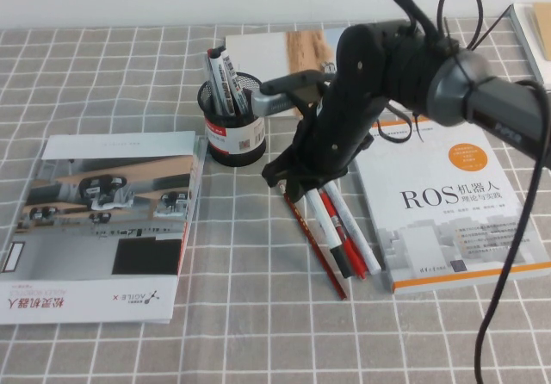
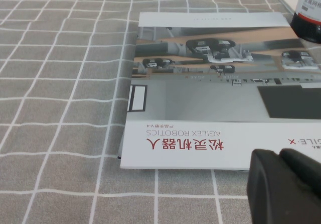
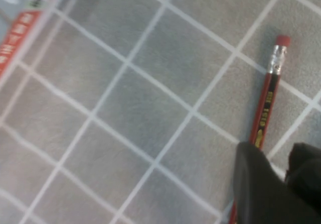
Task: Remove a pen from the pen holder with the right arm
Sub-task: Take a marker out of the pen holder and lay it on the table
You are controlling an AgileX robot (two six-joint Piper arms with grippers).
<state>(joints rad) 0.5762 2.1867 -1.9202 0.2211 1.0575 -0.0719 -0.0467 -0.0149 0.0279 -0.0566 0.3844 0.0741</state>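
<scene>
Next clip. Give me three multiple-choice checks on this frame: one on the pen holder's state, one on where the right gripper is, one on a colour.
1. How does the pen holder stand?
A. Tipped over
B. Upright, empty
C. Upright, with markers in it

2. Where is the right gripper?
A. Inside the pen holder
B. Low over the pencil and loose markers lying beside the ROS book
C. Above the AgileX brochure

3. What colour is the pencil's body?
A. Red
B. Blue
C. Green

Answers:
1 C: marker ends stick out of its top.
2 B: the high view shows it down between holder and book.
3 A: the right wrist view shows red with a black stripe.

It is the left gripper that hangs over the brochure's edge.
</scene>
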